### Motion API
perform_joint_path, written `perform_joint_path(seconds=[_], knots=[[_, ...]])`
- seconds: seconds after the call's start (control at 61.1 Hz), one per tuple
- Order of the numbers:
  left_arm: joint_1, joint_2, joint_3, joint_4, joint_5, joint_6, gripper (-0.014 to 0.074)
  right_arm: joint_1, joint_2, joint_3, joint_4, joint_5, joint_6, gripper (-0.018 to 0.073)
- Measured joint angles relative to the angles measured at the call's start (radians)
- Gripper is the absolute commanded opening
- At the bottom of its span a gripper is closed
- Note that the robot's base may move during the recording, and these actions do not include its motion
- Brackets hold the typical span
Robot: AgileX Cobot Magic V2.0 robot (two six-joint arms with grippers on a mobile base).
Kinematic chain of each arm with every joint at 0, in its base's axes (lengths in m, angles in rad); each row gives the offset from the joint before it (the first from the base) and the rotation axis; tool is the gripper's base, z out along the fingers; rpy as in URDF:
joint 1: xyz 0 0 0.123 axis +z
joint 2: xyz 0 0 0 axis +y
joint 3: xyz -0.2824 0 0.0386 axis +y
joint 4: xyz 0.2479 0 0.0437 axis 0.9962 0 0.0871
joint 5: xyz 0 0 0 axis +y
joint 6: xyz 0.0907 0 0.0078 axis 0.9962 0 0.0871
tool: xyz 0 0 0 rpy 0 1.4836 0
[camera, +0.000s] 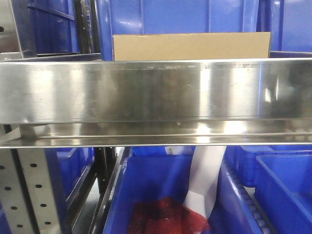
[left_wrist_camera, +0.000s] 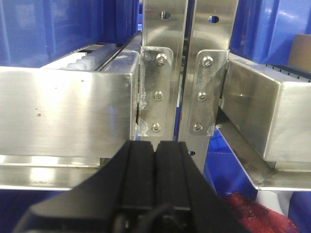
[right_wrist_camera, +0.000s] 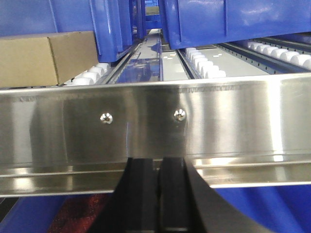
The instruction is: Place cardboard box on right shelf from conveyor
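Note:
The tan cardboard box (camera: 191, 46) rests on the right shelf (camera: 156, 90), behind its broad shiny steel lip and in front of blue bins. In the right wrist view the cardboard box (right_wrist_camera: 46, 57) shows at the upper left, on white rollers past the right shelf (right_wrist_camera: 218, 121) lip. My right gripper (right_wrist_camera: 158, 161) is shut and empty, just below that lip. My left gripper (left_wrist_camera: 156, 143) is shut and empty, facing two steel upright brackets. A corner of the cardboard box (left_wrist_camera: 301, 51) shows at the far right there. The conveyor is in view.
Blue plastic bins (camera: 175, 17) stand behind the box. Below the shelf is another blue bin (camera: 156, 190) holding a red mesh bag (camera: 165, 219) and a white sheet (camera: 204, 180). A grey perforated upright (camera: 29, 190) stands lower left. Steel brackets (left_wrist_camera: 184, 73) join two shelf sections.

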Motion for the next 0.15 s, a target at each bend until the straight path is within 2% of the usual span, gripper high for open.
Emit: perform_joint_path(seconds=[0.147], knots=[[0.000,0.000,0.000,0.000,0.000,0.000,-0.0116,0.000,0.000,0.000,0.000,0.000,0.000,0.0050]])
